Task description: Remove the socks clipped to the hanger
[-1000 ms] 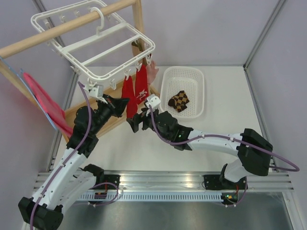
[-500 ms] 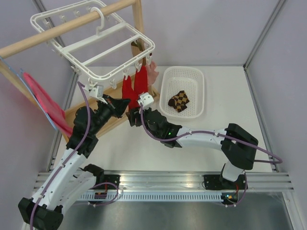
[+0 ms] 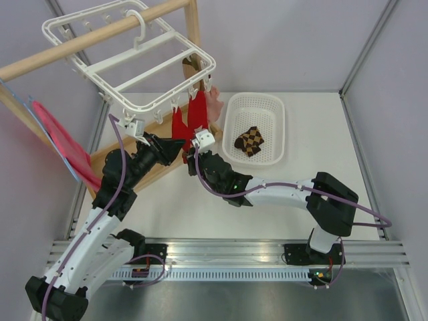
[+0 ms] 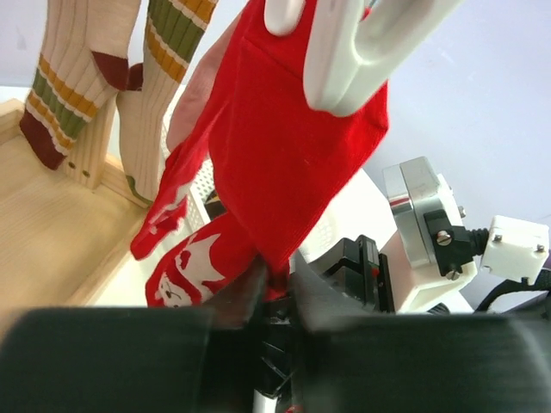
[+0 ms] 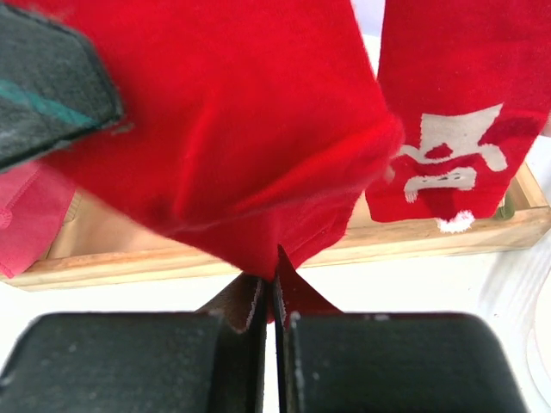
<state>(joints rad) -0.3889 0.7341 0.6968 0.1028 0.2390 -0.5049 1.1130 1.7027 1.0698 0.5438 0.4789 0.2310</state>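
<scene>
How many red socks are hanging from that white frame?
2. A red sock with white marks hangs from the hanger, its tip pinched by the right gripper; another hangs just beside it. More may be hidden behind.

Hanger (image 3: 154,70): white rectangular plastic frame with crossbars, hung tilted, far left.
Two red socks with white marks (image 3: 198,112): clipped side by side under its near right edge, hanging down.
Pale pink sock (image 3: 214,100): clipped just right of them.
Checkered sock (image 3: 249,140): brown-and-cream, unclipped, lying in white basket (image 3: 267,114), right.
</scene>
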